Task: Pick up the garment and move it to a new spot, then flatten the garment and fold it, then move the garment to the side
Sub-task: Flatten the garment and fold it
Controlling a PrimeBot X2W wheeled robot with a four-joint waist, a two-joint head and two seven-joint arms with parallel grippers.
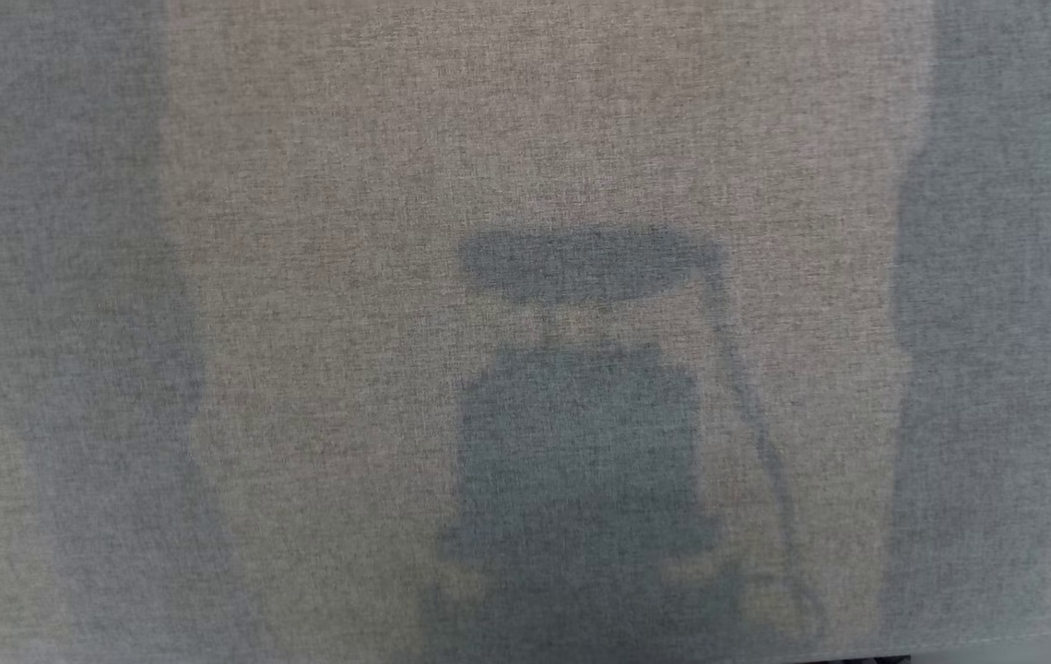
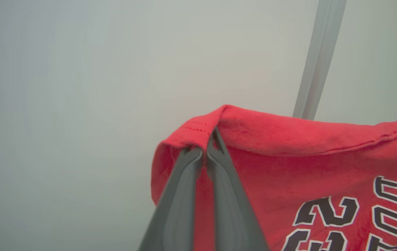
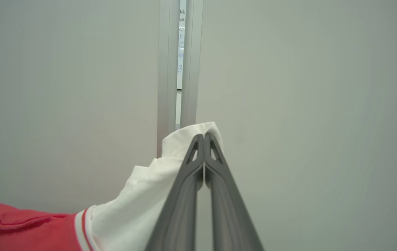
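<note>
Pale wall (image 2: 80, 87) behind garment (image 2: 289, 157) in left hand (image 2: 206, 146)

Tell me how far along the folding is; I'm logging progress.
Done: the garment is picked up, left jaws shut on its red hem, right jaws on its white sleeve. In hand: the move to a new spot. Left: laying it on the grey cloth, flattening, folding, moving aside.

The left claw (image 2: 204, 144) pinches a folded edge of the garment (image 2: 289, 164), which spreads to the claw's right in the left wrist view. The right claw (image 3: 203, 136) grips the sleeve (image 3: 142, 198), the rest trailing to its lower left. A wall strip (image 3: 165, 69) stands behind the sleeve.
</note>
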